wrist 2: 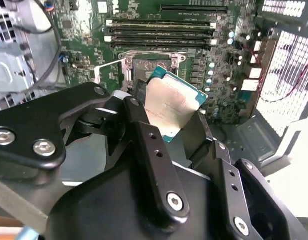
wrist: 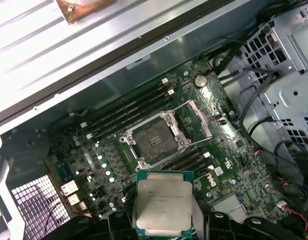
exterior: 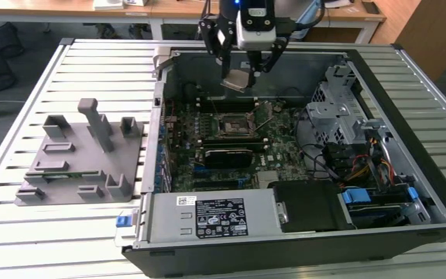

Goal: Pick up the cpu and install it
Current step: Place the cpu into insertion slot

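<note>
The jaws, clamped on the cpu [wrist 2: 171,107], hang over the open computer case [exterior: 301,250], its motherboard socket [wrist: 153,141] uncovered.

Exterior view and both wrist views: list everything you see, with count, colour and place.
cpu: one, silver top, green edge, held above the motherboard.
socket: one, black, open, mid-motherboard.
motherboard: one, green, lying in the case.
case: one, black, open, on the table.
fixture block: one, grey, on the table, exterior view's left of the case.
power supply: one, grey, inside the case, beside the motherboard.
table: one, pale, slatted.
gripper: one, black, above the case, shut on the cpu.
</note>
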Controlling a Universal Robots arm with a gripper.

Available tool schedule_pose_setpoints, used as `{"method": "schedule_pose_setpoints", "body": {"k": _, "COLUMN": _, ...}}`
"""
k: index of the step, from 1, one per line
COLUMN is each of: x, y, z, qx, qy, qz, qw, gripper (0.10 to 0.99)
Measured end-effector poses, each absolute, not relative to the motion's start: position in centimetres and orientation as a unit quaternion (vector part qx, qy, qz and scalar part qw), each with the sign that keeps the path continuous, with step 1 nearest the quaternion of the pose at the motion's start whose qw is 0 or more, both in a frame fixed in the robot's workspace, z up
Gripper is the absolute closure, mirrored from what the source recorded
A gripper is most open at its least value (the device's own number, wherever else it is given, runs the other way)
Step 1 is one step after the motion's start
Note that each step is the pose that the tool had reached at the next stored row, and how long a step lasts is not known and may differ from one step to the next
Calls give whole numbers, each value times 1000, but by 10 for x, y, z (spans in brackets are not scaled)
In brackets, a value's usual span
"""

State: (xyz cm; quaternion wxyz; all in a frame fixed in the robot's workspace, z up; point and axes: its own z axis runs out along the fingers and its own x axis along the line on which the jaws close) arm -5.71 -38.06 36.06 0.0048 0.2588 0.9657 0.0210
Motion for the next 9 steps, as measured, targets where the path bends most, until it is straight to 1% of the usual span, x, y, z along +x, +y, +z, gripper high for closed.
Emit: {"method": "schedule_pose_setpoints", "body": {"k": 9, "x": -57, "y": -380, "z": 360, "qx": 323, "qy": 946, "qz": 20, "qw": 6, "gripper": 557}}
